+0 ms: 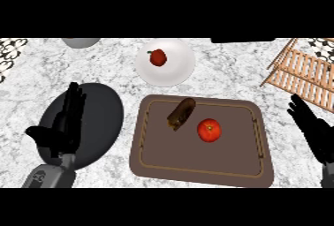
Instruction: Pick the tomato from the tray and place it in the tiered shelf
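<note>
Red, round tomato (209,130) lies on brown tray (195,167).

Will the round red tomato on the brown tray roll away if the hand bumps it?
Probably. The tomato looks round, so a nudge could send it rolling across the flat tray. Its skin looks smooth, so it may be slippery. The raised rim should likely stop it.

A: Tray (157,167) brown, thin tan line inside its rim. Tomato (209,130) on it red-orange; far-left item (181,114) dark brown.

B: Far plate (175,73) white, carrying a red fruit (157,57). Left plate (104,119) dark grey.

A: Counter (228,84) grey-white speckled marble. Shelf (306,75), far right, pale orange wood slats.

B: Hands (65,119) (313,128) black; left forearm (49,176) grey.
</note>
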Robot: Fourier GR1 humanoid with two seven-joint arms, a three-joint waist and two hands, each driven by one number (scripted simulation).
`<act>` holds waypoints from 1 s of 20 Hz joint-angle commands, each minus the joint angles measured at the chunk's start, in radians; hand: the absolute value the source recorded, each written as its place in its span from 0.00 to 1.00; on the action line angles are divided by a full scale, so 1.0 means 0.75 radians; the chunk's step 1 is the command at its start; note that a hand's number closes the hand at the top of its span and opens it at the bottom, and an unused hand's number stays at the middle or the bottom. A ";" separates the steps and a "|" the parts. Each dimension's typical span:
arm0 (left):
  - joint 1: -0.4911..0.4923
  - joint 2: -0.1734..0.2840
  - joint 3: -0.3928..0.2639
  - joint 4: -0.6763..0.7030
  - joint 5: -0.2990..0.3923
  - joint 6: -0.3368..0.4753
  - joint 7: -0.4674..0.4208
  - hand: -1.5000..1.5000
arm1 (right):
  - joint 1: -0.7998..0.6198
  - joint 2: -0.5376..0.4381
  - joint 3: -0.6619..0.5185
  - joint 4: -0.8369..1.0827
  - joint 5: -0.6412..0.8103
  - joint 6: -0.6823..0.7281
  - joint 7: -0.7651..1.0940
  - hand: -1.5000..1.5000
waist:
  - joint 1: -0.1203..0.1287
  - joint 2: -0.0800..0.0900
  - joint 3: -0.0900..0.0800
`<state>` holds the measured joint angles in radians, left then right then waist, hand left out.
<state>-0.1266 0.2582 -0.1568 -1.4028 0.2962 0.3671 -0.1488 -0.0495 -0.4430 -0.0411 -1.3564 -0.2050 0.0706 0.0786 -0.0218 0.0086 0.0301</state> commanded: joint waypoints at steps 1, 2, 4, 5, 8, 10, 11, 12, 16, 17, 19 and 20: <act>0.058 0.034 -0.044 -0.035 -0.027 -0.022 0.097 0.50 | -0.030 0.016 -0.029 -0.059 0.004 -0.036 -0.014 1.00 | 0.029 -0.014 -0.040; -0.002 0.076 0.014 0.104 0.014 -0.066 0.143 0.50 | 0.019 -0.009 -0.062 -0.099 0.006 -0.016 -0.143 1.00 | 0.005 -0.011 -0.040; 0.070 0.127 -0.010 0.059 0.046 -0.099 0.284 0.50 | -0.069 -0.088 -0.136 -0.195 0.015 -0.052 -0.159 1.00 | 0.010 -0.020 -0.039; 0.125 0.138 -0.032 0.080 0.050 -0.129 0.301 0.50 | -0.116 -0.086 -0.152 -0.212 0.046 -0.094 -0.215 1.00 | 0.022 -0.019 -0.039; 0.121 0.125 -0.053 0.133 0.093 -0.179 0.388 0.50 | -0.017 -0.279 -0.126 -0.098 0.354 -0.257 0.017 1.00 | 0.011 -0.003 -0.046; 0.140 0.139 -0.061 0.078 0.102 -0.202 0.465 0.50 | 0.012 -0.104 -0.154 -0.047 0.202 -0.230 -0.030 1.00 | 0.028 -0.012 -0.039; 0.080 0.174 0.008 0.155 0.127 -0.261 0.454 0.50 | 0.041 -0.028 -0.118 -0.069 0.216 -0.236 -0.129 0.00 | 0.024 -0.011 -0.040; 0.112 0.218 0.016 0.088 0.159 -0.312 0.504 0.50 | 0.043 -0.039 -0.162 -0.062 0.169 -0.200 -0.174 0.00 | 0.027 -0.012 -0.039; 0.082 0.096 -0.023 0.204 0.067 -0.247 0.403 0.50 | 0.118 -0.116 -0.095 -0.210 0.157 0.016 -0.218 0.00 | 0.017 -0.013 -0.041; 0.049 0.145 0.025 0.178 0.115 -0.279 0.477 0.50 | 0.097 -0.096 -0.057 -0.214 0.192 0.010 -0.240 0.00 | 0.022 -0.012 -0.040; 0.120 0.134 -0.030 0.040 0.077 -0.215 0.532 0.50 | 0.116 -0.177 -0.050 -0.353 0.123 0.125 -0.089 0.00 | 0.026 -0.018 -0.040; 0.124 0.184 0.043 0.127 0.122 -0.298 0.464 0.50 | 0.163 -0.177 -0.012 -0.488 0.125 0.130 -0.021 0.00 | 0.015 -0.019 -0.043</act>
<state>-0.0709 0.3664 -0.1454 -1.3217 0.3723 0.1757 0.1767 0.0294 -0.5440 -0.0949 -1.5628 -0.0933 0.0942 -0.0240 -0.0076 -0.0066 0.0041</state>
